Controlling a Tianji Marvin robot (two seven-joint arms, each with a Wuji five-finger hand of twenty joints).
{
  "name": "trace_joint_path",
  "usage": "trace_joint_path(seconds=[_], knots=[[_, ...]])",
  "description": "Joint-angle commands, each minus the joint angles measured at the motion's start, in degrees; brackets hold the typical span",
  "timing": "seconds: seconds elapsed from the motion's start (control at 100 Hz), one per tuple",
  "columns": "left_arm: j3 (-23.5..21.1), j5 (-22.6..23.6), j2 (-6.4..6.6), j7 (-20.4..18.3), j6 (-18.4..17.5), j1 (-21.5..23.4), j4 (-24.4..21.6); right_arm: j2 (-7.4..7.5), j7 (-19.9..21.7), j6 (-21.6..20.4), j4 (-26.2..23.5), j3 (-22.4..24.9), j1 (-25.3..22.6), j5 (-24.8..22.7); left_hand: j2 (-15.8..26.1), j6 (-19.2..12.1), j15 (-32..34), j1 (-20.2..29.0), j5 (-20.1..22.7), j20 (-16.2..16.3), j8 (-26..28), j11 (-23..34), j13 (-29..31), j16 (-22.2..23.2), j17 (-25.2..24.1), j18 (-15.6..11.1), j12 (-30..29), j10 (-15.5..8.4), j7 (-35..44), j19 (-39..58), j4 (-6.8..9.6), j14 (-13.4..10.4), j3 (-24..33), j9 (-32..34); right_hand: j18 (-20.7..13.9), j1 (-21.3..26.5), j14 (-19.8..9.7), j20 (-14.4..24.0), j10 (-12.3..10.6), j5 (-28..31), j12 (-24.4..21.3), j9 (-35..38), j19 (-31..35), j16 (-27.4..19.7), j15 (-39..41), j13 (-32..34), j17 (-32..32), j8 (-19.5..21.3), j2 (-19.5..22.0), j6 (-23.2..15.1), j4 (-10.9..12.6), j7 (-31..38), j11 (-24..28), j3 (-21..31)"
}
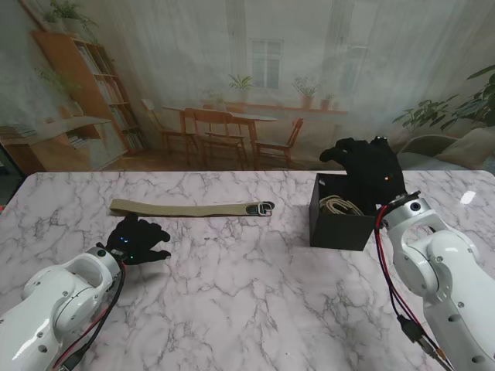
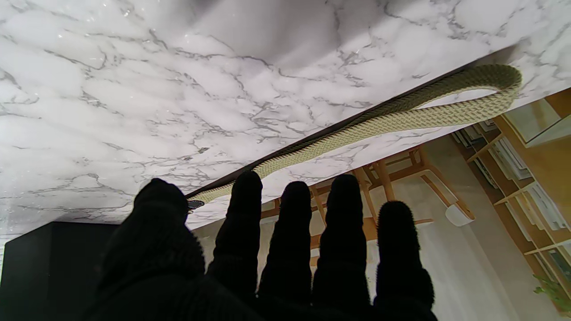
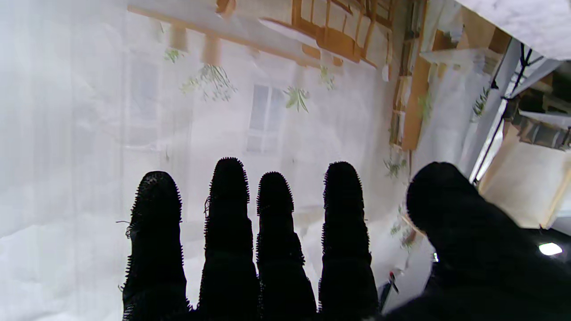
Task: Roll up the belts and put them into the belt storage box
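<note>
A beige woven belt [image 1: 186,208] lies flat and doubled along the table's far side, its dark buckle [image 1: 261,207] toward the right. The left wrist view shows the same belt [image 2: 392,118] with its looped end. My left hand [image 1: 138,241], in a black glove, hovers open just nearer to me than the belt, fingers [image 2: 290,232] straight and holding nothing. A black belt storage box [image 1: 340,228] stands at the right with a coiled light belt [image 1: 337,204] inside. My right hand [image 1: 370,166] is raised over the box's far right corner, open and empty, fingers [image 3: 274,240] extended.
The marble table [image 1: 247,294] spans the view. The box's dark side [image 2: 49,263] also shows in the left wrist view. A printed backdrop of a room hangs behind the table's far edge. The white arms rise from both near corners.
</note>
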Motion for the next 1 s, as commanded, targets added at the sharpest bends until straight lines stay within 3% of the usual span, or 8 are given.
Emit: trace_joint_path(seconds=[0.0,0.18,0.4,0.53,0.68,0.86,0.99], knots=[[0.26,-0.23,0.05,-0.64,-0.11,-0.61,0.69,-0.27,-1.55,-0.61,-1.0,-0.38,-2.92,-1.0,2.27,-0.18,-1.17,0.76,1.3,-0.78,-0.23,-0.57,-1.41,-0.79,-0.75,2.25,-0.41,0.65,-0.34,-1.25,0.23,0.64,-1.57,-0.94,2.23,-0.61,0.5,-0.93,0.02,2.23,-0.33,1.71,-1.08,-0.57,-3.25,1.03,-1.19,0.21,-1.12,-1.29,1.87,-1.32,-1.44,-0.81],[0.51,-0.17,0.22,-1.21,-1.38,-1.89,1.39,-1.09,-7.04,2.65,0.34,-3.42,-6.9,1.3,2.31,-0.3,-1.12,0.71,1.6,-0.78,-0.21,-0.51,-1.4,-0.91,-0.73,2.21,-0.43,0.52,-0.11,-1.29,0.23,0.49,-1.57,-0.76,1.93,-0.86,0.61,-1.18,0.18,2.8,-0.37,2.07,-1.84,-0.57,-4.28,0.85,-1.78,0.37,-1.08,-1.31,1.89,-1.89,-2.99,-0.54],[0.04,-0.13,0.17,-0.07,-1.44,-2.0,1.69,-1.7,-14.03,2.34,6.29,-7.2,-8.62,4.02,2.31,-0.37,-1.13,0.73,1.36,-0.76,-0.26,-0.6,-1.54,-1.0,-0.7,2.16,-0.49,0.52,-0.1,-1.27,0.23,0.36,-1.59,-1.12,0.01,-0.48,0.23,-0.63,0.18,3.24,0.34,1.81,-1.17,-0.32,-4.55,1.13,-0.45,1.08,-0.58,-0.81,2.05,-1.44,-2.8,0.06],[-1.19,1.0,0.11,1.93,-1.25,-1.07,1.24,-2.2,-16.22,2.57,8.51,-8.94,-9.28,6.33,2.36,-0.39,-2.1,0.49,-0.1,-0.85,-0.63,-4.42,-3.81,-1.51,-0.82,1.74,-2.87,2.04,-0.9,-1.41,0.17,0.14,-1.69,-8.09,-0.41,-0.42,0.22,-0.4,0.23,3.84,0.64,1.78,-0.88,-0.26,-4.44,1.12,-0.22,1.41,-0.58,-0.58,2.04,-0.87,-2.22,0.6],[-2.63,2.29,0.2,3.63,-1.52,-1.4,1.98,-2.43,-16.93,2.55,9.89,-9.31,-8.72,7.37,2.3,-0.47,-4.77,0.31,-3.64,-2.98,-2.03,-8.65,-6.98,-4.7,-1.44,1.0,-8.82,2.88,-3.55,-4.4,0.17,-0.36,-1.65,-15.64,-0.82,-0.52,0.06,-0.25,-0.04,4.14,0.71,1.97,-0.87,-0.28,-4.44,0.88,-0.64,1.56,-0.26,-0.61,2.03,-0.56,-1.99,1.09],[-3.78,2.02,0.46,4.36,-2.46,-3.91,5.22,-2.37,-16.61,3.81,10.09,-9.28,-8.67,7.1,2.0,-0.75,-6.54,0.1,-9.43,-4.66,-5.77,-9.89,-9.97,-7.69,-2.49,0.35,-11.94,2.16,-8.69,-7.09,0.27,-0.77,-1.6,-19.36,-0.83,-0.23,0.06,0.02,0.19,4.23,0.79,1.65,-0.81,-0.24,-4.32,0.47,-0.87,1.61,-1.19,-0.47,1.97,-0.4,-1.77,1.48],[-4.38,3.31,0.7,4.86,-2.11,-5.41,6.75,-2.26,-17.0,4.41,10.01,-9.05,-8.9,6.23,1.68,1.79,-6.84,-0.72,-14.96,-5.37,-8.13,-9.79,-12.63,-8.74,-3.31,-0.26,-12.32,2.63,-11.61,-8.64,0.27,-0.38,-1.71,-22.53,-0.85,-0.64,0.16,0.14,0.33,4.24,0.79,1.41,-0.85,-0.26,-4.26,0.3,-1.02,1.59,-1.35,-0.53,1.88,-0.39,-1.75,1.8]])
